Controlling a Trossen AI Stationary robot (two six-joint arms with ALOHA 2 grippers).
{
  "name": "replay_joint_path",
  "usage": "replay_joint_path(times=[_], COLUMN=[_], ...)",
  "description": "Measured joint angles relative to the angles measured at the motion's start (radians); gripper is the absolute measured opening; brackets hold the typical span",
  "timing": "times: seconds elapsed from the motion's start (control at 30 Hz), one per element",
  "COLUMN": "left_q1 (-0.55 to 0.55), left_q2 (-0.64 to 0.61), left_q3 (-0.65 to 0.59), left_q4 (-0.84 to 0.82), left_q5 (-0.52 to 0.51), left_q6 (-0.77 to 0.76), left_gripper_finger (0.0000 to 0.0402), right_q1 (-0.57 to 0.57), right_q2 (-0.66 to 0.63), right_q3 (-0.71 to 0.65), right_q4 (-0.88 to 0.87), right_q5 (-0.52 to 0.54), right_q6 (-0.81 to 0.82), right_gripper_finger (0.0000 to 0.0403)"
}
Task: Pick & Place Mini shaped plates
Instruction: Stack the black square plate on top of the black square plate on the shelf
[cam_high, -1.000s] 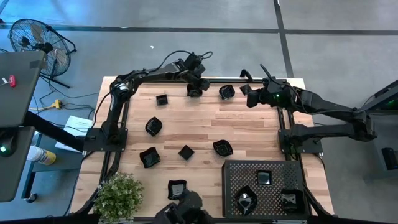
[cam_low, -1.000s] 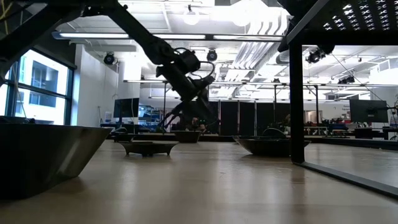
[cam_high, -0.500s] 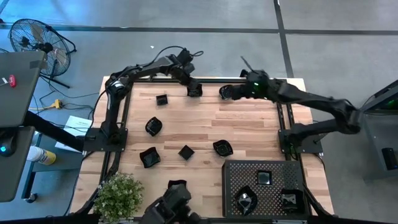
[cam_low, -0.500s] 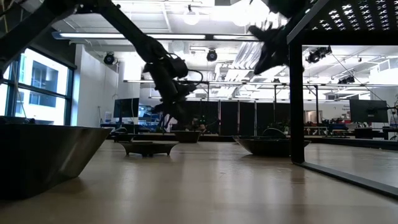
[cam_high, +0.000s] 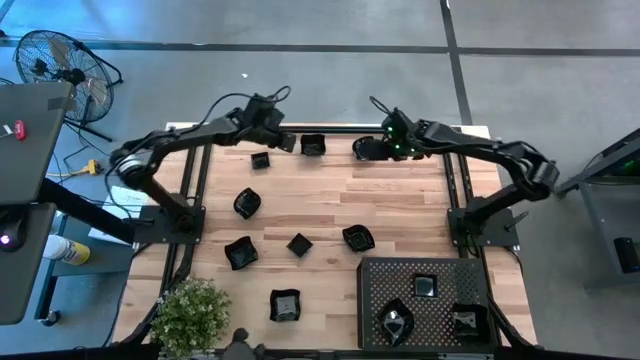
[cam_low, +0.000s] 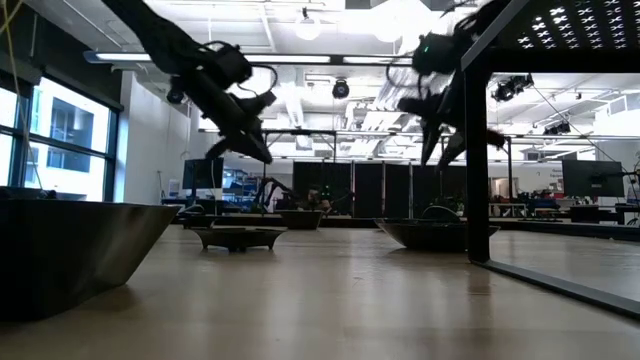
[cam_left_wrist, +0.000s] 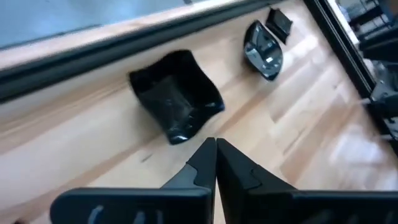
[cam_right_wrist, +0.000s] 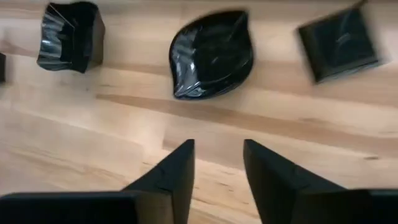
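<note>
Left gripper (cam_high: 283, 142) is held above the far-left part of the table, just beside the small square plate (cam_high: 260, 160); in the left wrist view its fingers (cam_left_wrist: 205, 163) are pressed together w/ nothing between, so it is clenched and empty, prob. between picks. The wavy-edged plate (cam_high: 313, 145) lies at the far edge, close to that gripper, flat on the wood. Right gripper (cam_high: 372, 148) is poised over the leaf-shaped plate (cam_high: 364, 147) at the far edge; in the right wrist view its fingers (cam_right_wrist: 176, 171) are spread w/ a clear gap and nothing held, the leaf plate sitting just ahead of them, so an approach to grasp is judged likely. Count in the high view: 9 mini plates are loose on the bare wood (4 along the far edge, 5 nearer mid and front), and 3 are already set in the perforated tray (cam_high: 372, 275) at front right, approx. 12 total. The tray is taken as the drop-off; on that reading, task is approx. a quarter done. One potted plant (cam_high: 190, 315) is seen at the front left corner.
</note>
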Motion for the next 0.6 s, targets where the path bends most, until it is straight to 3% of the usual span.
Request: replay_joint_path(times=[0.1, 0.2, 0.37, 0.5, 0.6], left_q1=[0.001, 0.001, 0.001, 0.001, 0.001], left_q2=[-0.056, -0.085, -0.091, -0.091, -0.091], left_q3=[-0.038, -0.05, -0.051, -0.051, -0.051], left_q4=[-0.001, 0.002, 0.017, 0.018, 0.018], left_q5=[-0.034, -0.054, -0.058, -0.058, -0.052], left_q6=[0.0, 0.02, 0.056, 0.057, 0.054], left_gripper_finger=[0.0005, 0.0005, 0.0005, 0.0005, 0.0005], right_q1=[0.039, 0.091, 0.215, 0.177, 0.113], right_q2=[-0.084, -0.182, -0.341, -0.328, -0.266], right_q3=[-0.021, -0.141, -0.438, -0.612, -0.63], right_q4=[-0.029, 0.024, 0.375, 0.727, 0.766], right_q5=[0.108, 0.161, 0.261, 0.296, 0.27], right_q6=[-0.05, -0.034, 0.099, 0.192, 0.234], right_gripper_finger=[0.0136, 0.0099, 0.001, 0.0012, 0.0003])
